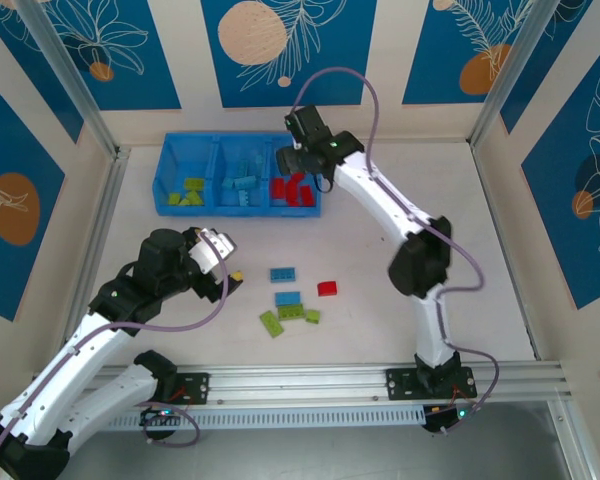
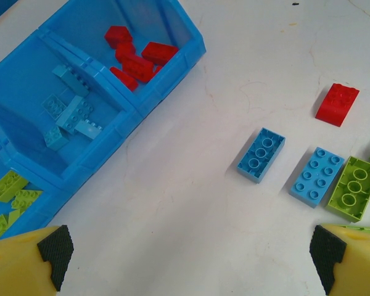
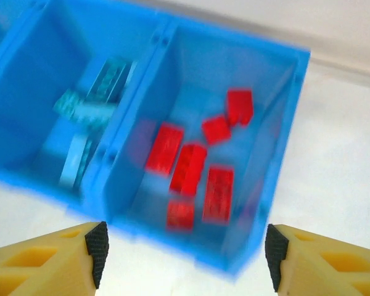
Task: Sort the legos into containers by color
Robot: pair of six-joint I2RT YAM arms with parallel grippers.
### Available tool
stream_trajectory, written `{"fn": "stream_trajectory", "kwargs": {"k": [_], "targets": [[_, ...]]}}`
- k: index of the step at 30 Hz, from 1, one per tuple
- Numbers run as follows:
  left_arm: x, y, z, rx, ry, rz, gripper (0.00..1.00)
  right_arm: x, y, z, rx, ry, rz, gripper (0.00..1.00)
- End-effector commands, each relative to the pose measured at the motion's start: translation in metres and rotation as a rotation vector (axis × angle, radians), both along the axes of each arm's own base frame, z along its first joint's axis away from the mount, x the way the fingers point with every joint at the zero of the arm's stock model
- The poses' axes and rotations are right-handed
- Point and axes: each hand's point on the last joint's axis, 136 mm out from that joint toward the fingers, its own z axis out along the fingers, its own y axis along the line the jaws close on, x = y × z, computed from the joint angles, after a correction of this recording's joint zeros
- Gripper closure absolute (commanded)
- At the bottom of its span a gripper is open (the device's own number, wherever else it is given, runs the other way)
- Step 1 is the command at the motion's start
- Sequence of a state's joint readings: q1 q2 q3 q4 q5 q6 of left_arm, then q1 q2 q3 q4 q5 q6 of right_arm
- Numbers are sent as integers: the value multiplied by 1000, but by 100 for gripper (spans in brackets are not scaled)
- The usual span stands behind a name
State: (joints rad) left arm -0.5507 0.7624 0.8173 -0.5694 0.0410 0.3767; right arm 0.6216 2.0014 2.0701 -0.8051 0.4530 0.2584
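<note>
My right hand (image 3: 185, 250) hovers open and empty above the red legos (image 3: 188, 166) in the bin (image 1: 168, 182). My left hand (image 2: 188, 256), also open, hangs in front of the bin, left of the loose legos (image 1: 287, 299) on the tabletop (image 1: 460, 230).

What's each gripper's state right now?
Left gripper: open, empty.
Right gripper: open, empty, over the red legos.

Right gripper (image 1: 302, 163): I see it hovering over the long bright blue plastic bin (image 1: 208, 209), small red studded plastic bricks (image 1: 293, 190) directly beneath it.
Left gripper (image 1: 232, 268): I hold it above the white table (image 1: 480, 220); loose light blue bricks (image 1: 282, 274), a red brick (image 1: 327, 288) and lime green bricks (image 1: 290, 313) lie to its right.
</note>
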Motion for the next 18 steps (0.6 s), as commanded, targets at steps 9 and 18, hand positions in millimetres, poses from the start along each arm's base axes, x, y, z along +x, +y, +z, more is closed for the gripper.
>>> {"fn": "stream_trajectory", "kwargs": {"k": [9,18], "targets": [[-45,-47,22,-154,59,-340,0,-194,-92,-43,235,178,-152,25],[-60,-60,13,-170,137,-452,0,-239,-98,-138,82,509,-115,21]]}}
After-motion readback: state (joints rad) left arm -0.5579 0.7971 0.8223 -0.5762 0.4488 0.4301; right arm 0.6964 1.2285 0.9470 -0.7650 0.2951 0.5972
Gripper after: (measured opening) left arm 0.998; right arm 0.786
